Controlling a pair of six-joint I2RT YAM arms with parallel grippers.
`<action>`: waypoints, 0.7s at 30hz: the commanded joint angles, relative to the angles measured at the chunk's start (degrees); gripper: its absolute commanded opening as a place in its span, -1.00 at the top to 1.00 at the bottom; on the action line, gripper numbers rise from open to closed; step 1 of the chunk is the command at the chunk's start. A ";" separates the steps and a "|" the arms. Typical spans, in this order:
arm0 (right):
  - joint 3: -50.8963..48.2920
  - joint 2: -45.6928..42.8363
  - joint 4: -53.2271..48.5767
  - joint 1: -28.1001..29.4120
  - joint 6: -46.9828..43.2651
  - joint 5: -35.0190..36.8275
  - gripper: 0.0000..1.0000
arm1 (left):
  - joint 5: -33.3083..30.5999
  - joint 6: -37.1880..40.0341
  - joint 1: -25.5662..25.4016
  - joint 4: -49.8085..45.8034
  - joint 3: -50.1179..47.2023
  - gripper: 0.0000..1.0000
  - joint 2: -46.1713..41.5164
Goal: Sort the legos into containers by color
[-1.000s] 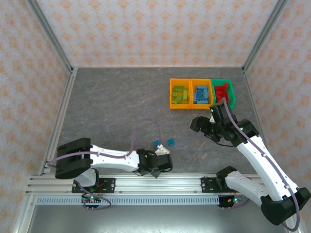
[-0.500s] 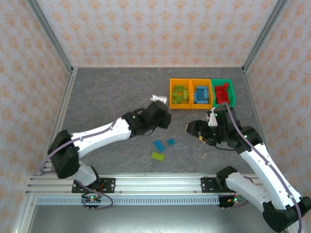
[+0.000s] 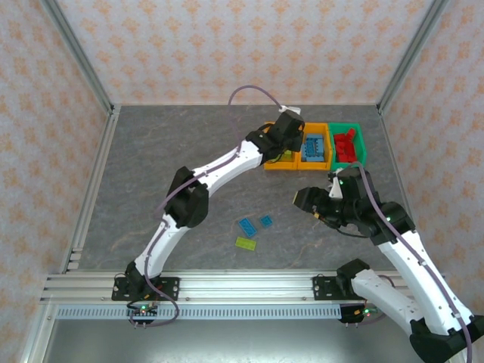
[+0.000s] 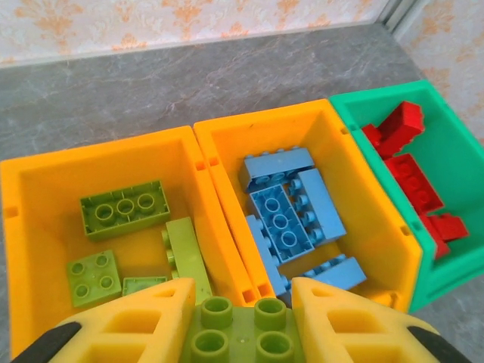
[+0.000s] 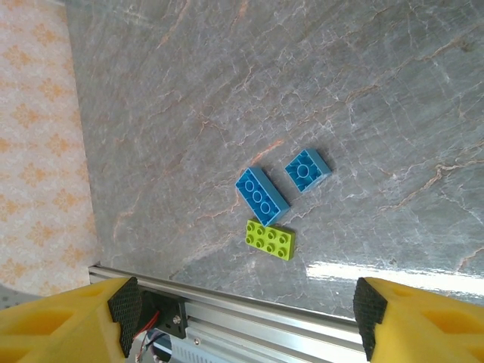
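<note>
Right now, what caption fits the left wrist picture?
The left arm's jaws hold a lime green studded plastic brick by the orange plastic bin of green bricks.

Two orange bins [image 4: 98,145] held lime legos [image 4: 125,208] and blue legos [image 4: 283,219]; the green bin [image 4: 386,91] held red legos [image 4: 412,178]. The table [image 3: 166,166] was grey and marbled, the walls [image 3: 227,45] pale orange floral.

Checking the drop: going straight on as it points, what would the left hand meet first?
Likely the left orange bin, near its right wall, where green legos lie; depth is unclear.
</note>
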 commanded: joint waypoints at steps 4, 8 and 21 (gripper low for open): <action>1.53 -0.20 -2.08 -0.17 0.09 1.73 -0.53 | -2.07 1.70 0.29 -5.84 8.64 -0.10 1.17; 1.14 0.00 -1.73 -0.16 0.36 2.07 -0.53 | -1.53 2.44 0.29 -4.21 1.71 -0.05 -4.43; 1.14 7.31 0.81 4.84 -3.16 2.61 -0.52 | -0.16 7.09 0.03 10.94 -56.85 -0.04 -61.04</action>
